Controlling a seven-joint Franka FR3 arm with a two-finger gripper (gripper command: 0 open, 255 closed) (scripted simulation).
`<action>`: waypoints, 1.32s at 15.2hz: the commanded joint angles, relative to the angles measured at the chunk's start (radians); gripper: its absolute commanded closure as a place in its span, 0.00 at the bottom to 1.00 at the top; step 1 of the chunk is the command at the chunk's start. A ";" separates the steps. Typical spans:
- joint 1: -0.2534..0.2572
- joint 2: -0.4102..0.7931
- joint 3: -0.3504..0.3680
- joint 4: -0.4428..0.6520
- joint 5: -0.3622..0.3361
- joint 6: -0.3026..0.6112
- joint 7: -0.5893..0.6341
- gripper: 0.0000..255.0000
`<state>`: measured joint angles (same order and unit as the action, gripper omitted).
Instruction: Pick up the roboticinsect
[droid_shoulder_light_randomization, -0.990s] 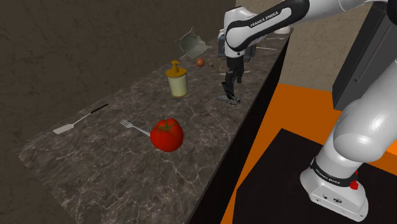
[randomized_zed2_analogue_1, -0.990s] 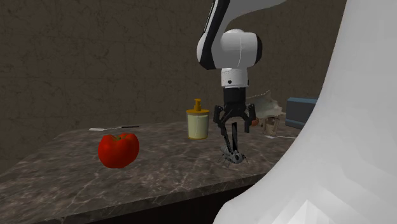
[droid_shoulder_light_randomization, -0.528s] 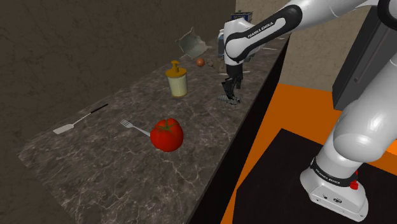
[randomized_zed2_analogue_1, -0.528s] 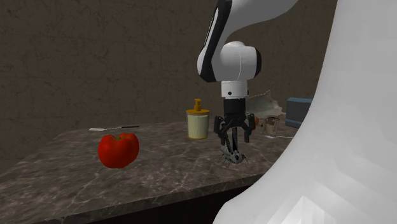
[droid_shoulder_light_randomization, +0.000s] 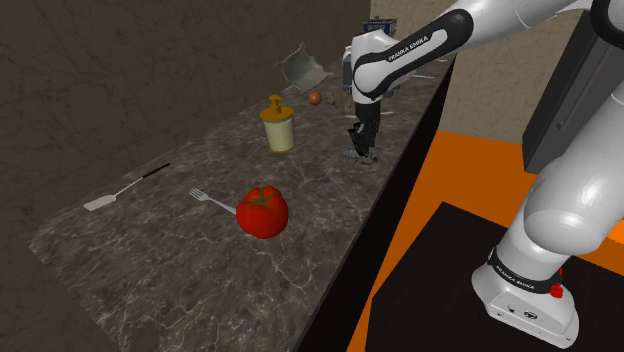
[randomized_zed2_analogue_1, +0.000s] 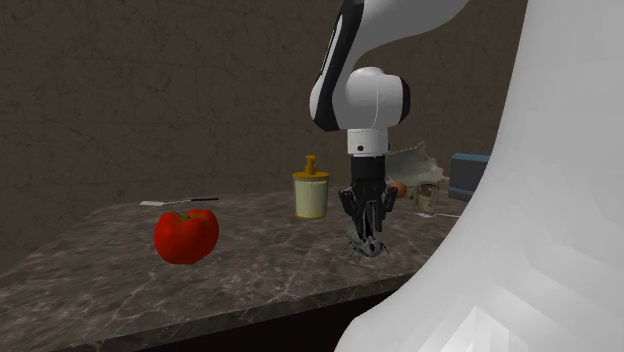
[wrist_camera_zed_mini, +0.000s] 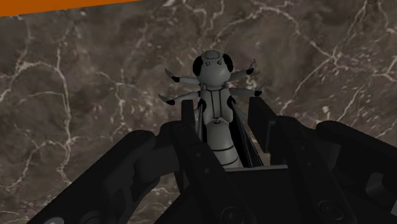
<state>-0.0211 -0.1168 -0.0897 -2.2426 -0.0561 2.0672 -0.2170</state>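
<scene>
Two black fingers of the all-black gripper stand narrow on either side of the small grey-and-white robotic insect with dark eyes and thin splayed legs. As far as the wrist view tells, they do not yet press against its slim body, so I judge it not yet clasped. It rests on the dark veined marble counter, close to the edge on the stand's side and well apart from the yellow lidded jar and the red tomato. For a good lift, the squeeze should bear on the body rather than the legs, and the rise should go straight up and slowly, since so slender a thing could pivot or slip free.
</scene>
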 joint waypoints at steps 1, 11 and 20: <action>0.000 0.000 0.000 0.000 0.000 0.000 0.000 1.00; 0.000 -0.037 0.001 0.069 0.000 -0.106 -0.003 1.00; 0.001 -0.059 0.003 0.143 0.000 -0.203 -0.005 1.00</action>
